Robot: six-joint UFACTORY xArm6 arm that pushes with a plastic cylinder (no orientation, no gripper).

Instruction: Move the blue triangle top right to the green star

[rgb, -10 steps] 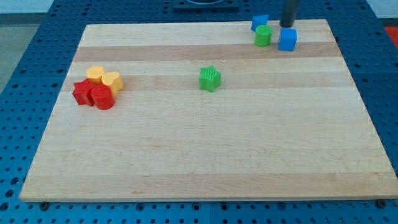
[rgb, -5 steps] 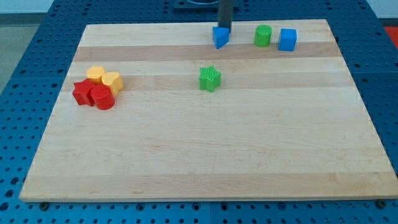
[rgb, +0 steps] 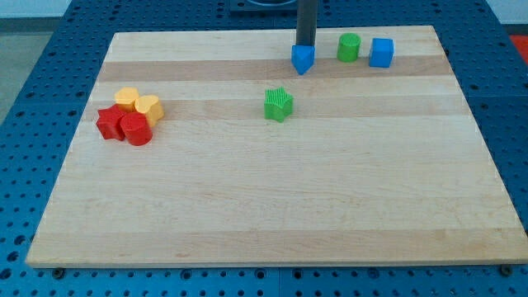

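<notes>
The small blue triangular block (rgb: 304, 58) lies near the view's top edge of the pale wooden table (rgb: 272, 198), a little right of centre. My tip (rgb: 306, 45), the lower end of the straight dark rod, stands right at the triangle's top side, touching it or just short of it; I cannot tell which. There is no pincer on this arm, only the rod, so nothing is held.

The ridged green star block (rgb: 279, 105) sits below the triangle and slightly to the view's left, near it but clearly apart.

To the view's right of the triangle, in the same row along the top edge, stands a green cylinder block (rgb: 349, 47), and just beyond that a blue cube block (rgb: 381, 52); the two are close but not touching.

Well apart, at the view's left side of the table, four blocks are bunched together: a yellow hexagon block (rgb: 126, 98) and a yellow heart block above, a red block (rgb: 108, 122) and a red cylinder (rgb: 136, 129) below them.
</notes>
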